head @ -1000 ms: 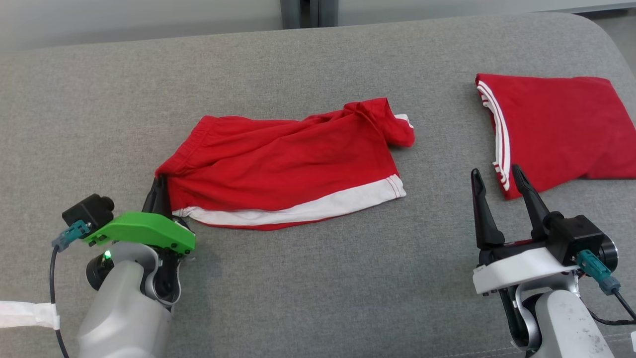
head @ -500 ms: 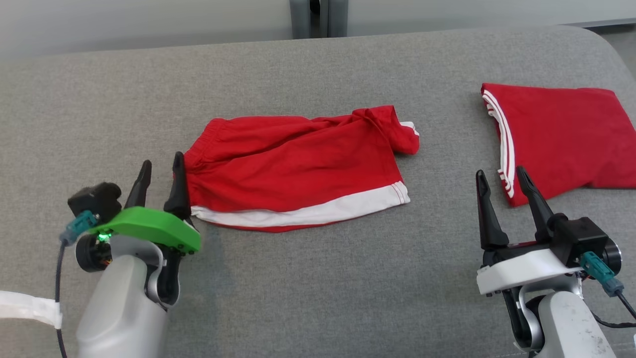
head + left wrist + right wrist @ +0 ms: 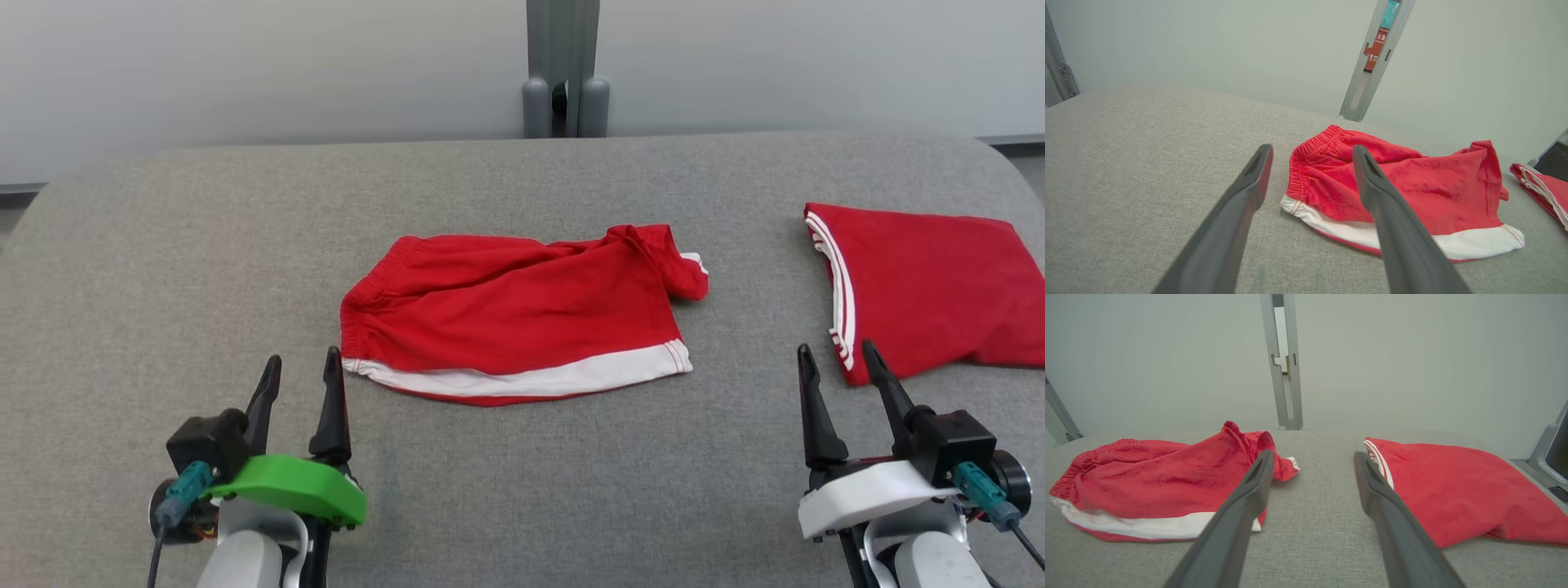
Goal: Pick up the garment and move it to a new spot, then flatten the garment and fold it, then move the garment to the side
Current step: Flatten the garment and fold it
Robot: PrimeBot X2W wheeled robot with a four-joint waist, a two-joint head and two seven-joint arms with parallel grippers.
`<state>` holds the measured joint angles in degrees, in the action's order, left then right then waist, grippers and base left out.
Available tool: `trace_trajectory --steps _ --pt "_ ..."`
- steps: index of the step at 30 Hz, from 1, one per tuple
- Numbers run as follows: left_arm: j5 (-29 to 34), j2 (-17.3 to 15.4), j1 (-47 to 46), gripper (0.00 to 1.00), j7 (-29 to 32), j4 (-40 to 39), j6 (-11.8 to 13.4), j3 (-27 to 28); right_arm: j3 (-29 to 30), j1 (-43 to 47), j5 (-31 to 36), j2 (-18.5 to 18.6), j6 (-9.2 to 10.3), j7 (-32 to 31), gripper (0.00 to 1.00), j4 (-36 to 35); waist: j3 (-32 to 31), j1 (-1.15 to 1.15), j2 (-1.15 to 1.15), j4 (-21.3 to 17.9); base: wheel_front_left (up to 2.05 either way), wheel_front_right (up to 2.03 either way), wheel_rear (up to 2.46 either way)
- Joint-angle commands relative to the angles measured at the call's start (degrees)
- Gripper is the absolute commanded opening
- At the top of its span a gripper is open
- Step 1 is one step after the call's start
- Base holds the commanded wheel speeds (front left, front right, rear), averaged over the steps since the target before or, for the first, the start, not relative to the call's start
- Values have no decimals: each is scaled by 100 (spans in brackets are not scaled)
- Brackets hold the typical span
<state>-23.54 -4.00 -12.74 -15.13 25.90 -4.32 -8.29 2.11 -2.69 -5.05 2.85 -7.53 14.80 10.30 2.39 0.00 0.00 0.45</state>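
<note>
The garment [image 3: 514, 314], red shorts with a white band along the near hem, lies loosely flattened in the middle of the grey padded surface [image 3: 163, 269], its right end rumpled and folded over. The left wrist view brings out its gathered elastic waistband [image 3: 1306, 149] at the left end. The left gripper [image 3: 303, 359] stands just beside the garment's near left corner, fingers spread wide with nothing between them. The right gripper [image 3: 837, 349] is equally wide and empty, near the corner of a second red garment [image 3: 922, 286] with white stripes, folded well to the right. Behind the surface rises a grey metal post [image 3: 563, 73]; the left wrist view catches a red sign [image 3: 1374, 43] behind it bearing white characters, too small to read.
</note>
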Motion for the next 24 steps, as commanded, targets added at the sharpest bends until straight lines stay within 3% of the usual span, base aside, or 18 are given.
trace_trajectory --steps 1,8,24 --pt "104 25 188 100 2 -106 69 37 -15 115 31 9 9 39 100 30 -232 0 0 124 0 0 0" --pt "404 59 724 100 1 -463 289 -42 -27 354 -31 10 9 42 100 -40 -352 0 0 102 0 0 0" --pt "304 89 1019 100 1 -601 418 -220 -32 423 33 9 9 43 100 -78 -377 0 0 96 0 0 0"
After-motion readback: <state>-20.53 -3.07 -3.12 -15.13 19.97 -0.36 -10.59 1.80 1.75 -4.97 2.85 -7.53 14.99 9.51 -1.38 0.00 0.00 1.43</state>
